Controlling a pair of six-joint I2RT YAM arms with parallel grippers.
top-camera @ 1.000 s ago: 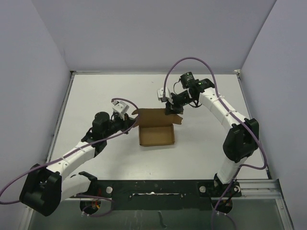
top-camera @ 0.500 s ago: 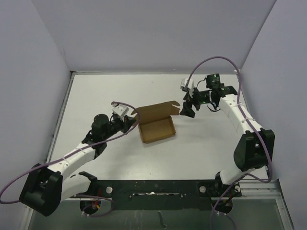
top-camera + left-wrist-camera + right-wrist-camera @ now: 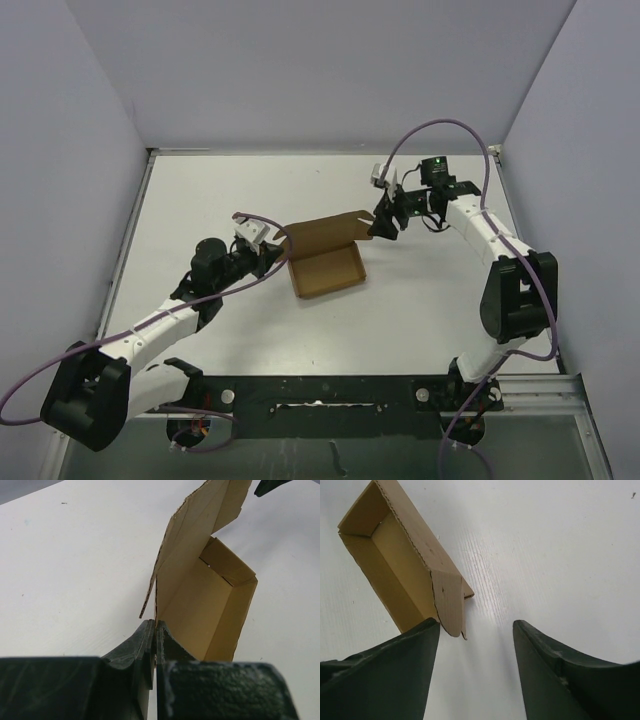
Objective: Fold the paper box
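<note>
1. Nearest the table's (image 3: 190, 200) near edge, the left gripper (image 3: 270, 256) reaches in from the left. Its jaws are pressed together on the thin left side flap of the paper box's lid, with the cardboard sandwiched between the fingertips (image 3: 150, 635).
2. The paper box sits around the middle of the table as an open tray, tilted slightly off square to the table's edges. Its floor and low walls are formed. The lid (image 3: 322, 232) rises from the far long wall and is not yet folded down.
3. Beyond it, towards the table's far right corner, the right gripper (image 3: 383, 222) hangs by the lid's right end. Its jaws are apart and grip nothing. The lid's side flap (image 3: 451, 605) is just beside one fingertip, and whether they touch cannot be told.
4. Handling, as a judgement: the box looks light and thin. It is stiff across each panel, hinges easily at its creases, and will likely skid on the smooth table unless pinned.
5. Best holds: a firm, gentle pinch on a wall edge to anchor it, and the lid's free edge near the side flap to fold. Hard squeezing could crush the corrugation.
</note>
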